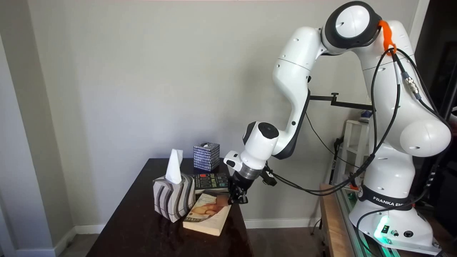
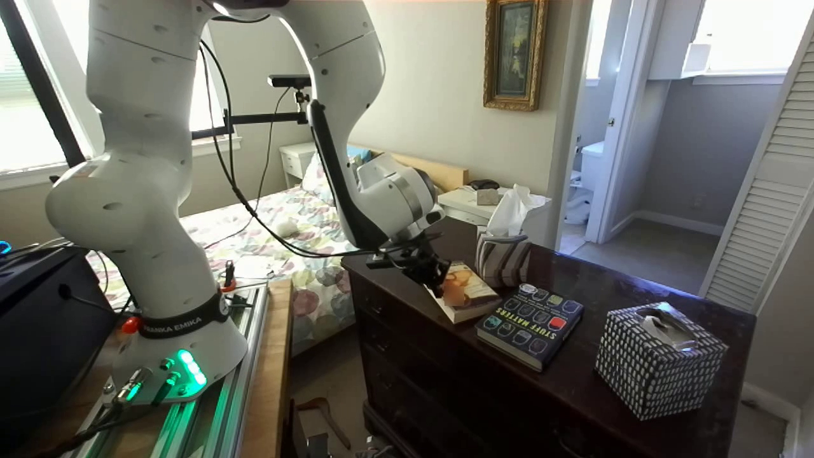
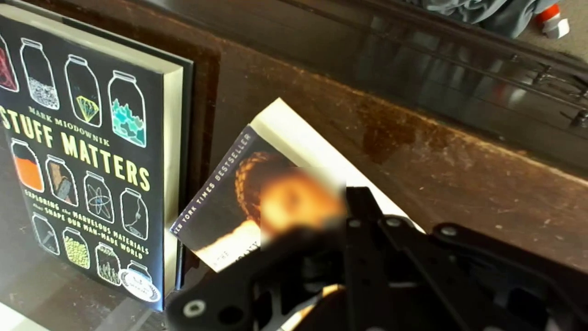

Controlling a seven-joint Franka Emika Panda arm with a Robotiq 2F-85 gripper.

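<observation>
The black, jointed pincer [image 2: 438, 286] is closed, seemingly empty; any push on the thick, rectangular, cream-paged paperback [image 2: 466, 294] beside it should be low and gentle.

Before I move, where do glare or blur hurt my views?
Wrist view: blurred patch on the paperback, Stuff Matters book readable, pale sheen lower left on the dresser; in an exterior view, windows blown out white; in both exterior views, the black fingers lose detail.

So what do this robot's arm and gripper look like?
The arm is white and rounded with black trim, black cables, an orange strap and a dark band lettered FRANKA EMIKA. The gripper is black, with angular linkages and silvery screws.
</observation>
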